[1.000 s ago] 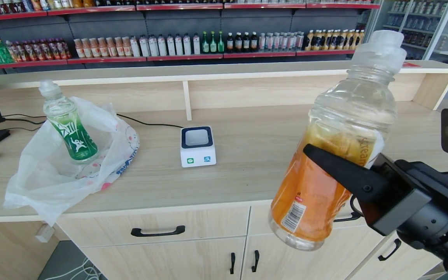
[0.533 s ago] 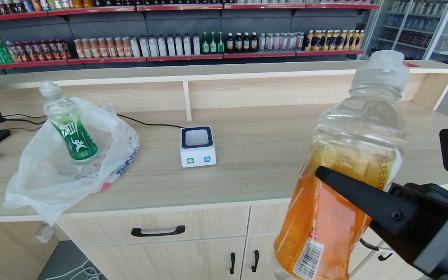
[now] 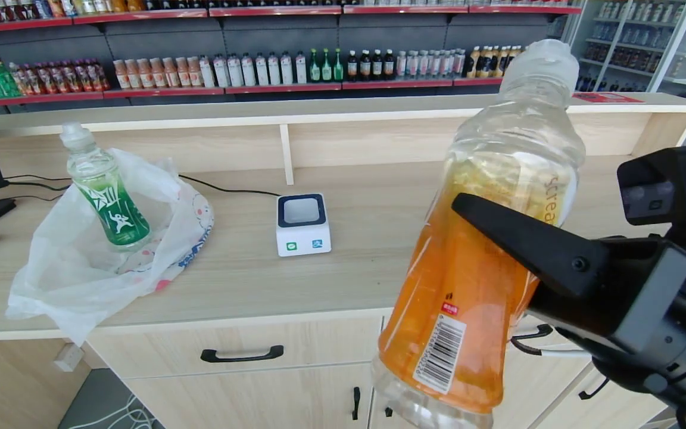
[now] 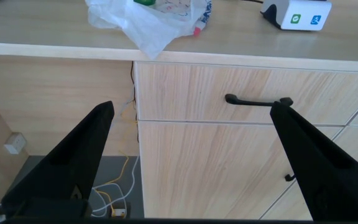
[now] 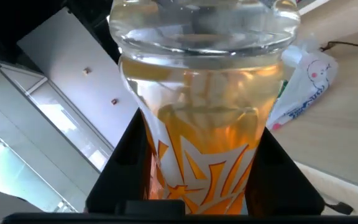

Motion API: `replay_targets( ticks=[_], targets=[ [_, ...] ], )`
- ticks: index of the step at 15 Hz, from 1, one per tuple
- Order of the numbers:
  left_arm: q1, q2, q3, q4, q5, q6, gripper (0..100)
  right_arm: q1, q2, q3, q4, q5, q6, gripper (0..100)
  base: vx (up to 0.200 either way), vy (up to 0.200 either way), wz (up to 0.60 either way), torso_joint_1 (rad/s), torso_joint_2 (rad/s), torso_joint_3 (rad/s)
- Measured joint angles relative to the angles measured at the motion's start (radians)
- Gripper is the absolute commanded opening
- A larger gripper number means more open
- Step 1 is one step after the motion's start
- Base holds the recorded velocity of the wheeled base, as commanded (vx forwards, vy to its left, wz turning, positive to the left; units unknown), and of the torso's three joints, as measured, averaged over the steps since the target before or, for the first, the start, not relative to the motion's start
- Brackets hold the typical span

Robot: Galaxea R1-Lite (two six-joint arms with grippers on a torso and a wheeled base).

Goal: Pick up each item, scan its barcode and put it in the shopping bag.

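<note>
Head view: the right gripper (image 3: 492, 238) is clamped around the middle of an orange drink bottle (image 3: 474, 262), held in the air in front of the wooden counter (image 3: 379, 262) and tilted with its cap away from the camera. The bottle is mostly full of orange liquid, clear at the neck, and its barcode (image 3: 443, 353) faces the camera near the base. On the counter to the left, a white shopping bag (image 3: 69, 268) lies open with a green-labelled bottle (image 3: 105, 190) standing in it, leaning slightly. A small white scanner (image 3: 302, 224) sits between bag and held bottle, well apart from both, its black cable (image 3: 224, 189) trailing back past the bag. Shelves of bottled drinks (image 3: 295, 65) line the wall behind.

Left wrist view: the left gripper (image 4: 191, 109) hangs below counter height before a drawer handle (image 4: 257, 101), its fingers spread wide with nothing between them. The bag's edge (image 4: 148, 25) droops over the counter lip, with the scanner (image 4: 296, 14) farther along.

Right wrist view: the black fingers press both sides of the orange bottle (image 5: 201, 124), with the bag (image 5: 306, 81) on the counter beyond it.
</note>
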Motion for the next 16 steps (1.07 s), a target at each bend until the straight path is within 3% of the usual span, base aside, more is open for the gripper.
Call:
replay_targets(
  ticks=[4, 9, 16],
  targets=[
    [0.000, 0.000, 0.000, 0.000, 0.000, 0.000, 100, 0.026, 0.019, -0.061, 0.000, 0.000, 0.103, 0, 0.000, 0.000, 0.00, 0.000, 0.00, 0.000],
    [0.000, 0.000, 0.000, 0.000, 0.000, 0.000, 100, 0.091, 0.033, -0.069, 0.001, -0.001, 0.112, 0, 0.000, 0.000, 0.00, 0.000, 0.00, 0.000],
    [0.000, 0.000, 0.000, 0.000, 0.000, 0.000, 100, 0.101, 0.012, -0.051, 0.001, -0.001, 0.117, 0, 0.000, 0.000, 0.00, 0.000, 0.00, 0.000]
  ],
)
